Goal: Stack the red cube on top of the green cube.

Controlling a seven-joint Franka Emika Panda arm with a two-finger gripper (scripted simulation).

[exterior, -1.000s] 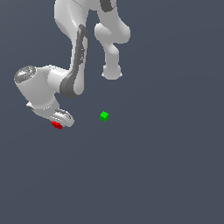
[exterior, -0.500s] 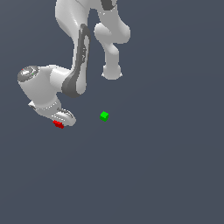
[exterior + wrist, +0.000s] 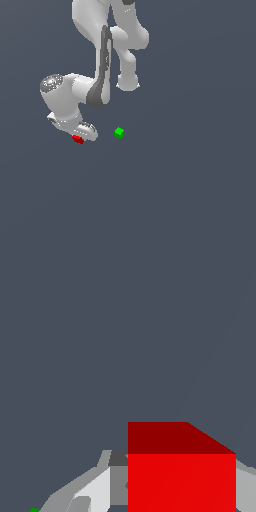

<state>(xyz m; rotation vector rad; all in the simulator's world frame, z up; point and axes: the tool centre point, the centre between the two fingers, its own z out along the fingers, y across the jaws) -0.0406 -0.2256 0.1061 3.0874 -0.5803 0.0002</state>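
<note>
In the exterior view the tiny red cube (image 3: 77, 139) sits under the white gripper (image 3: 81, 136), which is shut on it. The wrist view shows the red cube (image 3: 181, 476) large between the grey fingers (image 3: 102, 483), which press on both of its sides. The green cube (image 3: 119, 132) rests on the dark floor to the exterior view's right of the gripper, a short gap away. Only a green sliver (image 3: 34, 510) of it shows at the edge of the wrist view.
The arm's white links (image 3: 102, 60) and elbow (image 3: 127, 75) hang above and behind the two cubes. Plain dark grey floor (image 3: 175, 190) lies all around.
The gripper has shifted toward the exterior view's right and slightly up with the red cube in it, closing the gap to the green cube. The green cube has stayed put.
</note>
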